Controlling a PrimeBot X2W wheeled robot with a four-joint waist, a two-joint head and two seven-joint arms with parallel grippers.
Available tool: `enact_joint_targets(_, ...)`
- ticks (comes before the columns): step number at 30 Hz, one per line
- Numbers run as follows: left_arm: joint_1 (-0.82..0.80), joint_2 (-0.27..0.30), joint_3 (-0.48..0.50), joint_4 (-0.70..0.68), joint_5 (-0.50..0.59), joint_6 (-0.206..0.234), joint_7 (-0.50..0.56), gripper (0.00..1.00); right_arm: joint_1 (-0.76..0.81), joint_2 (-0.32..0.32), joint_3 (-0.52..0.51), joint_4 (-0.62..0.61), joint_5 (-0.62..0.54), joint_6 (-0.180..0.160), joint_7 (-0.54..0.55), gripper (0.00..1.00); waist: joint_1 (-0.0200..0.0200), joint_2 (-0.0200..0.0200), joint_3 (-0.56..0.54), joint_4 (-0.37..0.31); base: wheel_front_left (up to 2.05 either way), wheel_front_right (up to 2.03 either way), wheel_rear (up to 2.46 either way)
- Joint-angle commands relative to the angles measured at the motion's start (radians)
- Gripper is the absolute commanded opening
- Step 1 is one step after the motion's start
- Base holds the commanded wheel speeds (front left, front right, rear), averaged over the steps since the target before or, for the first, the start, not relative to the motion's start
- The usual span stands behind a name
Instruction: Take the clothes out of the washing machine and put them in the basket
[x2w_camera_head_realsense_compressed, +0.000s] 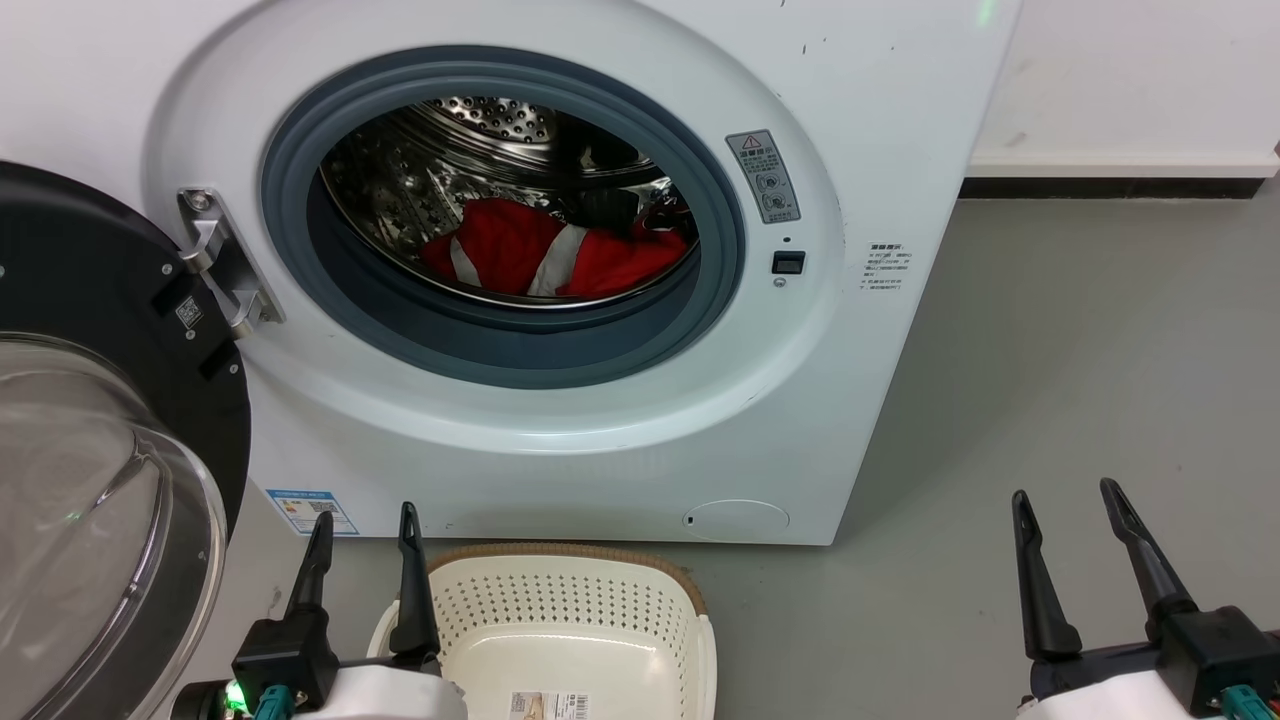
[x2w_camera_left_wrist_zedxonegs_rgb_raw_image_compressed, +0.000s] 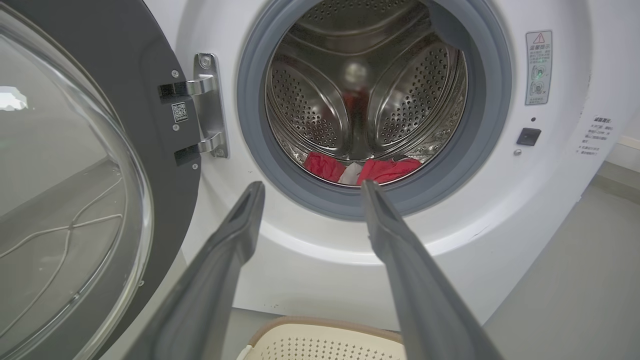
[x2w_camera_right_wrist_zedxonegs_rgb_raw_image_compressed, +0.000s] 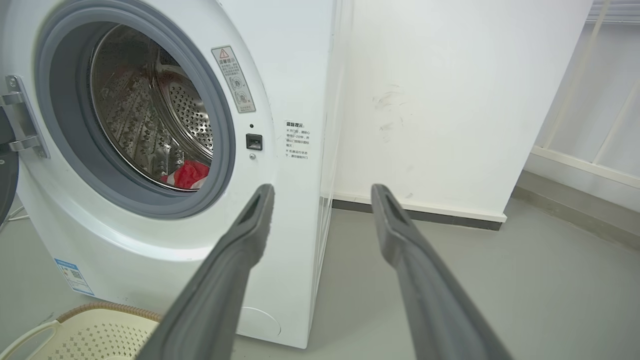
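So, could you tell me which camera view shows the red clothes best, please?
The head view: it looks down into the drum and shows the clothes lying across its bottom, white stripes included. The left wrist view catches a low red strip; the right wrist view, a small red patch.

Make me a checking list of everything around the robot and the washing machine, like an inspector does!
surface: grey floor.
job's things: red clothes lie in the washing machine drum; its door is swung open at the left; the basket sits on the floor in front, no clothes in it.
clutter: nothing seen.
grippers: left gripper open by the basket's left side; right gripper open over the floor; both hold nothing.
cables: a thin white cable on the floor at the left, seen through the door's glass.
surroundings: white wall with a dark baseboard, right of the machine.
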Motion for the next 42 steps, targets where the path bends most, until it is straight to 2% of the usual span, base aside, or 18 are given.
enact_joint_targets(1, 0.009, 0.001, 0.003, 0.002, 0.002, 0.003, -0.006, 1.00, 0.013, 0.001, -0.001, 0.002, 0.008, 0.000, -0.002, 1.00, 0.0000, 0.0000, 0.000, 0.000, 0.00, 0.00, 0.00)
enact_joint_targets(18, 0.003, 0.001, 0.004, 0.013, 0.004, 0.005, -0.006, 1.00, 0.006, 0.001, -0.003, 0.015, 0.019, 0.000, -0.002, 1.00, 0.0000, 0.0000, 0.001, -0.002, 0.00, 0.00, 0.00)
enact_joint_targets(26, -0.074, 0.001, 0.004, 0.072, 0.000, -0.021, -0.005, 1.00, -0.012, 0.001, 0.006, 0.008, 0.012, 0.000, -0.002, 1.00, 0.0000, 0.0000, 0.023, -0.012, 0.00, 0.00, 0.00)
enact_joint_targets(33, -0.270, 0.013, 0.024, 0.224, 0.037, -0.083, -0.004, 1.00, -0.042, 0.001, 0.013, 0.000, 0.010, 0.000, -0.002, 1.00, 0.0000, 0.0000, 0.084, -0.046, 0.00, 0.00, 0.00)
enact_joint_targets(42, -0.621, 0.091, 0.010, 0.496, 0.086, -0.143, -0.004, 1.00, -0.114, 0.001, 0.016, -0.009, 0.025, 0.000, -0.002, 1.00, 0.0000, 0.0000, 0.215, -0.118, 0.00, 0.00, 0.00)
